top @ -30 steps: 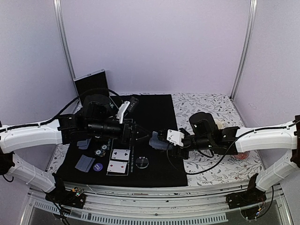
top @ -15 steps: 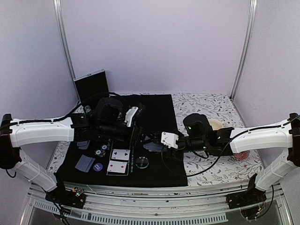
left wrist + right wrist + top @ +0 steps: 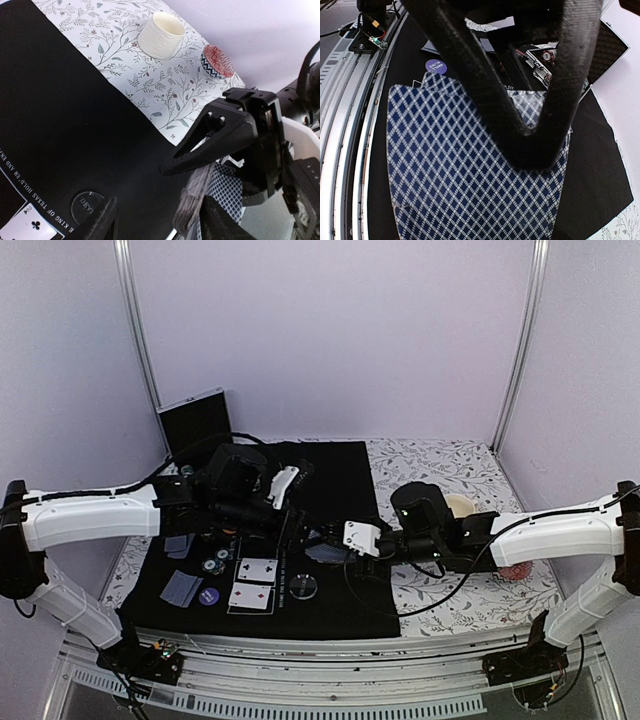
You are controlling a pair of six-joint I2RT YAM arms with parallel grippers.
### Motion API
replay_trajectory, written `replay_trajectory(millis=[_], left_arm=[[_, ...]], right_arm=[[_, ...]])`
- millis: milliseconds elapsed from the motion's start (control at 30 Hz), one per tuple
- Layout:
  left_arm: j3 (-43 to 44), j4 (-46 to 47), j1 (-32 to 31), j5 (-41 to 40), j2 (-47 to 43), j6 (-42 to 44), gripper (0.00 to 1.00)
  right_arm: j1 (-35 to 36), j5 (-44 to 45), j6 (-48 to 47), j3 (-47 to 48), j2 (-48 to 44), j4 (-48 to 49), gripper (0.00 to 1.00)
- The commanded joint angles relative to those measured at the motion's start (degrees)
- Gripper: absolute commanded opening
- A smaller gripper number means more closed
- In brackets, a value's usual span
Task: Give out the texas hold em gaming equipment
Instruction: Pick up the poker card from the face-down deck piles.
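The jaws of the right gripper [image 3: 181, 176] are clamped on a stack of playing cards [image 3: 470, 170], which is held above the black mat [image 3: 75, 115] with a lattice back showing. The jaws of the left gripper [image 3: 303, 533] are seen apart, one on each side of that stack; whether a card is pinched between them cannot be told.

On the mat's near half two face-up cards [image 3: 255, 583] are laid. A clear disc [image 3: 87, 206] is just to their right and a purple-blue disc [image 3: 436, 66] to their left. Striped chips [image 3: 215, 563] and face-down cards [image 3: 181, 587] are set toward the mat's left edge.

Beyond the mat's right edge, on the floral counter [image 3: 150, 95], a cream cup [image 3: 161, 35] and a small patterned dish [image 3: 216, 61] are found near each other.
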Motion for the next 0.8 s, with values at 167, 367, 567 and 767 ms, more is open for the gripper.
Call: replay_trajectory(millis=[167,367,567,767], left_arm=[[-0.19,-4.97,1.45,-2.55,-2.07,3.23,0.56],[-0.56,-6.17,1.58,-3.21,-2.41,3.17,0.58],[0.24,-5.64,1.66,-0.08,-2.24,2.72,0.63],[0.29,-6.04,1.72,3.29,-3.21,1.92,0.62]], right_arm=[[0.45,0.38,0.62,-0.53,-1.59,2.22,0.51],[0.44,0.61,0.70,-1.11,-1.93,2.39,0.51],[0.44,0.56,0.66,-1.29,-1.94,2.51,0.51],[0.44,0.63,0.53,-1.83,-2.19,2.98,0.51]])
